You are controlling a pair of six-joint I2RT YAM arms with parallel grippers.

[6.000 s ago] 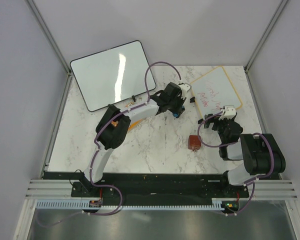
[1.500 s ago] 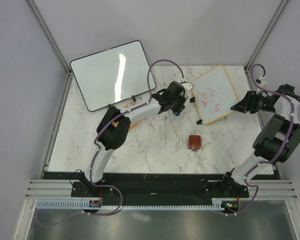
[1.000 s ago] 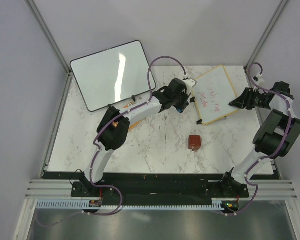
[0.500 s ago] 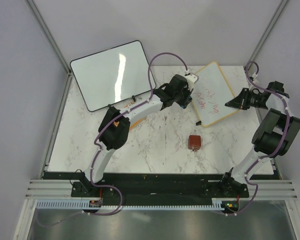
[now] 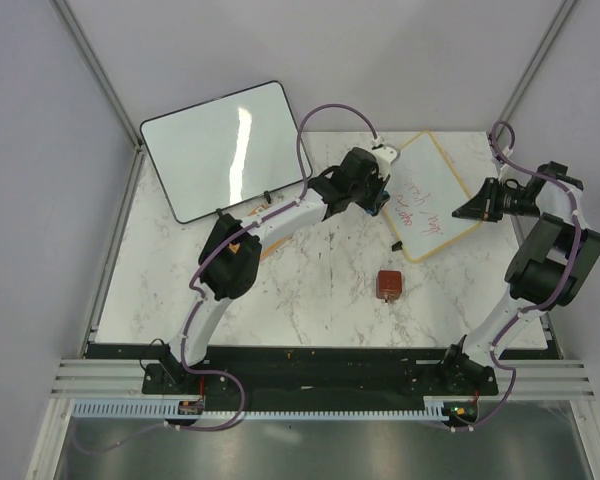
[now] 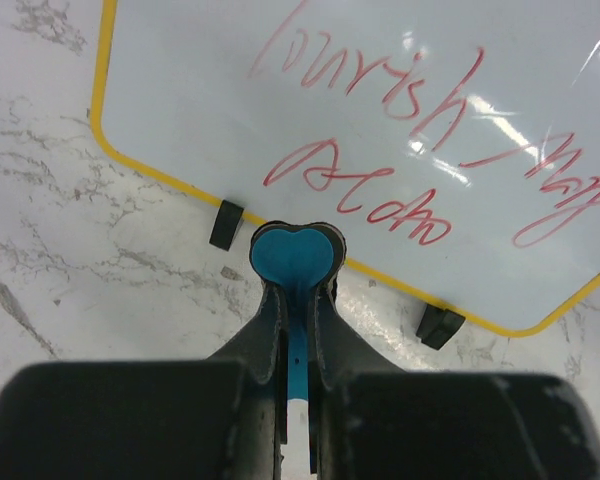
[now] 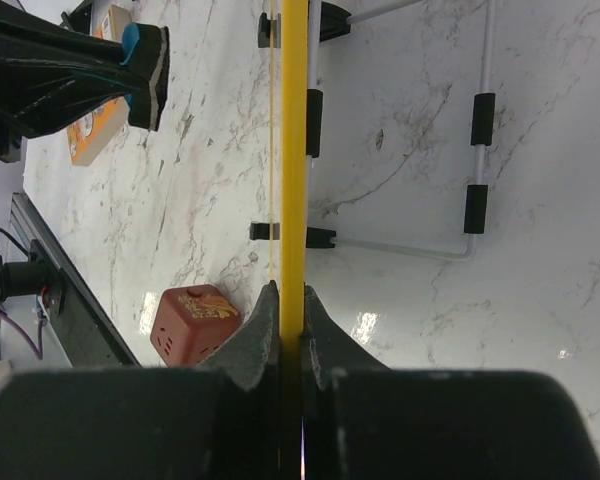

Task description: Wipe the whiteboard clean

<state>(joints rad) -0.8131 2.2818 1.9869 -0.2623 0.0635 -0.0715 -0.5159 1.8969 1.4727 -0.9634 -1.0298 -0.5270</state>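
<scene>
The whiteboard [image 5: 430, 195] has a thin yellow frame and red handwriting on its white face [image 6: 380, 110]. It stands tilted up at the table's back right, on black clip feet [image 6: 224, 224]. My right gripper [image 5: 467, 208] is shut on the board's right edge, and the right wrist view shows the yellow frame [image 7: 293, 150] edge-on between the jaws of that gripper [image 7: 291, 312]. My left gripper [image 5: 373, 195] is shut on a blue eraser [image 6: 296, 255]. The eraser's head sits at the board's lower frame, just below the writing.
A larger black-framed blank whiteboard [image 5: 225, 150] leans at the back left. A red-brown cube [image 5: 388, 285] lies on the marble in front of the small board. An orange box [image 5: 267, 246] sits under the left arm. A wire stand [image 7: 477, 150] is behind the board.
My right gripper has closed on the whiteboard's edge, and the board has tipped up and turned a little. The left gripper with the eraser has moved slightly towards the board.
</scene>
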